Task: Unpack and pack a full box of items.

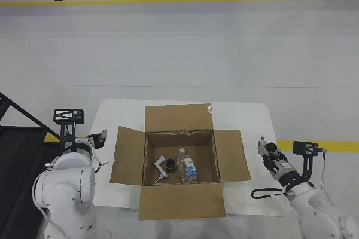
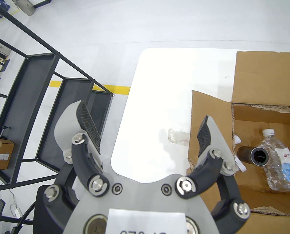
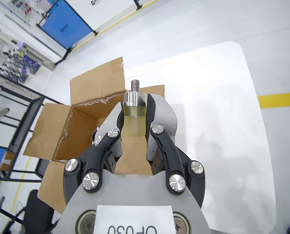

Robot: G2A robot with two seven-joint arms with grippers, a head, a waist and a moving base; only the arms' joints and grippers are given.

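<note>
Right gripper (image 3: 135, 105): fingers closed on a short yellowish plug (image 3: 134, 119) with a metal cap and a threaded stud on its end. The pads press it from both sides and the stud sticks out past the fingertips. In the top view this gripper (image 1: 269, 156) is over the white table (image 1: 239, 116), just beyond the box's right flap.

Left gripper (image 2: 145, 120): fingers spread wide, nothing between them. It is above the table's left edge (image 2: 159, 86), beside the box's left flap. In the top view it (image 1: 99, 138) is well apart from the right gripper, with the box between them.

Cardboard box (image 1: 179, 203): mid-table, all four flaps folded out. Inside, a clear water bottle (image 1: 187, 166) lies on its side, white cap toward the far wall. A dark tube (image 2: 253, 155) stands touching it on the left. A small white part (image 1: 161, 167) lies against the tube; I cannot tell what it is.

A scrap of clear tape (image 2: 176, 136) sits on the table by the left flap. A black metal shelf rack (image 2: 37, 86) stands off the table's left side.
</note>
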